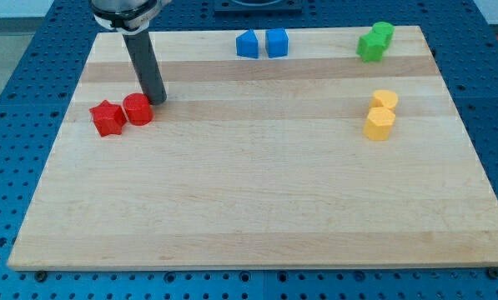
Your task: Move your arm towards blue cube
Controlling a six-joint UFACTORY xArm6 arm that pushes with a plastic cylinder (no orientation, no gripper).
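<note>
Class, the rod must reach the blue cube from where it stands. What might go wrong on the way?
My tip sits right beside the red cylinder; a careless start may nudge it. Two blue blocks sit close together: the blue cube and its left neighbour, which lies nearer and could get bumped first.

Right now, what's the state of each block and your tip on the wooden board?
My tip: down on the board, beside the red cylinder.
Red cylinder: touching red star block.
Blue cube: beside other blue block, untouched.
Green blocks: paired, top right.
Yellow blocks: paired, right side.
</note>
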